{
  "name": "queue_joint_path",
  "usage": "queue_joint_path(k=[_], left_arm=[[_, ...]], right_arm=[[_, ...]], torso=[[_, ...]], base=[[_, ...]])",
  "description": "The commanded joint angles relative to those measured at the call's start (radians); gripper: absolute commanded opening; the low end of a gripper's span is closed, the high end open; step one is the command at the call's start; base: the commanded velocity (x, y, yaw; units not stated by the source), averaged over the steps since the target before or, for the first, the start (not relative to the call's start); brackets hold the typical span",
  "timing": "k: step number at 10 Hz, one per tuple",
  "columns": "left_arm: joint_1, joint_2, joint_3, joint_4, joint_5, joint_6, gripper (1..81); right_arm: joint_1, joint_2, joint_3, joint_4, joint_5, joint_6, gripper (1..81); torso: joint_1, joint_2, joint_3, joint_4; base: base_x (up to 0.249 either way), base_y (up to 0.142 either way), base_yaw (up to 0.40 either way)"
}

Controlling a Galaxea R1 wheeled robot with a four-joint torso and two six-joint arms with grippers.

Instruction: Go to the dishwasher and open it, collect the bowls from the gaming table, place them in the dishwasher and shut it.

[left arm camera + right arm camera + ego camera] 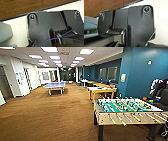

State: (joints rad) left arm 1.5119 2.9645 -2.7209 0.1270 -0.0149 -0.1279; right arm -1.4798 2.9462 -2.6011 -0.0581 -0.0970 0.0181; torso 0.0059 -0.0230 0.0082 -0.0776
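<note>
Foosball table (130, 109) sits lower right of the head frame: green field, rods, pale wood cabinet on dark legs. On its far right edge you've got two small blobs, one orange (144, 98), one green (151, 100), possibly the bowls, too blurred to confirm. If so, expect light, rigid, slick-sided; pinch the rim, not the wall. Ping-pong table (55, 85) upper left of centre, brown carpet (50, 119) between. Can't tell whether either gripper is spread or pressed together.
</note>
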Motion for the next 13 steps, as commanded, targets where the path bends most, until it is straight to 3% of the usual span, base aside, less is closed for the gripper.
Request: queue_joint_path(k=[1, 5, 7, 13], left_arm=[[-0.058, -0.008, -0.002, -0.001, 0.053, 0.004, 81.1], [-0.055, -0.008, -0.002, -0.004, 0.047, 0.002, 81.1], [-0.054, -0.007, -0.002, -0.004, 0.047, 0.001, 81.1], [-0.054, -0.002, -0.002, -0.006, 0.053, -0.004, 81.1]], right_arm=[[0.06, -0.005, 0.003, -0.006, -0.053, -0.006, 81.1], [0.06, -0.005, -0.003, -0.006, -0.053, -0.006, 81.1], [0.06, -0.005, -0.003, -0.005, -0.053, -0.006, 81.1], [0.057, -0.003, -0.003, -0.006, -0.053, -0.006, 81.1]], torso=[[0.0, 0.0, 0.0, 0.0], [0.0, 0.0, 0.0, 0.0], [0.0, 0.0, 0.0, 0.0], [0.0, 0.0, 0.0, 0.0]], base=[[0.0, 0.0, 0.144], [0.0, 0.0, -0.096], [0.0, -0.151, 0.0], [0.0, 0.0, 0.0]])
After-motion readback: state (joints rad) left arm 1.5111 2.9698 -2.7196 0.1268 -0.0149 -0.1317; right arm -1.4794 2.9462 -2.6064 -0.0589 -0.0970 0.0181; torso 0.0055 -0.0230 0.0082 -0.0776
